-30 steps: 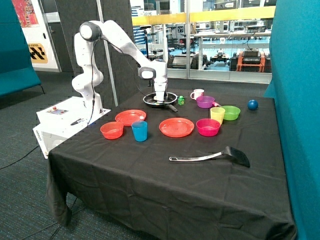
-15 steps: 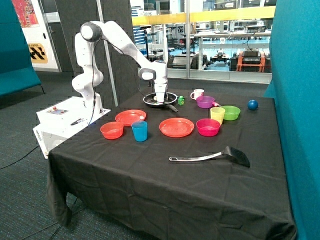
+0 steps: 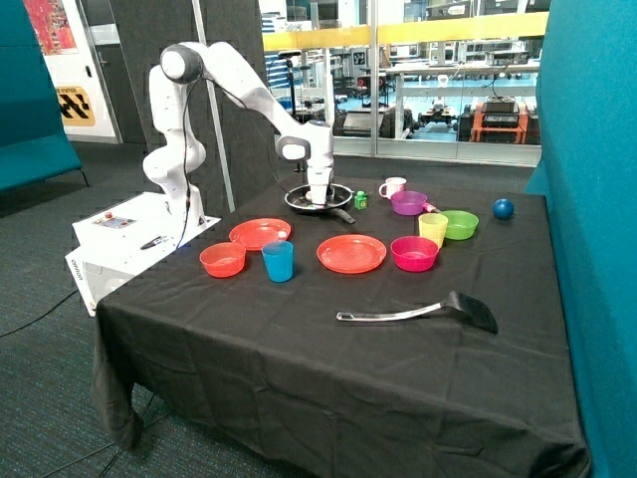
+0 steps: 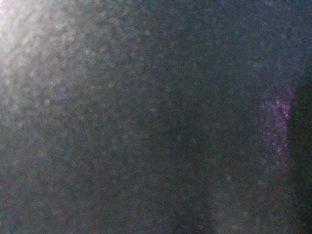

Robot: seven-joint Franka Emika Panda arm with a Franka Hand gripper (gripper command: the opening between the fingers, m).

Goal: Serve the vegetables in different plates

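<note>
While the pincer dips into the black frying pan at the far side of the surface, its opening cannot be told and the vegetables stay hidden, presumably in the pan. One red-orange plate sits bare, the left one has a small pale item on it. A blind grasp could miss, or nudge the pan toward the green cube.

Black tablecloth, two red-orange plates, blue cup, pink bowl, white arm, green cube
</note>
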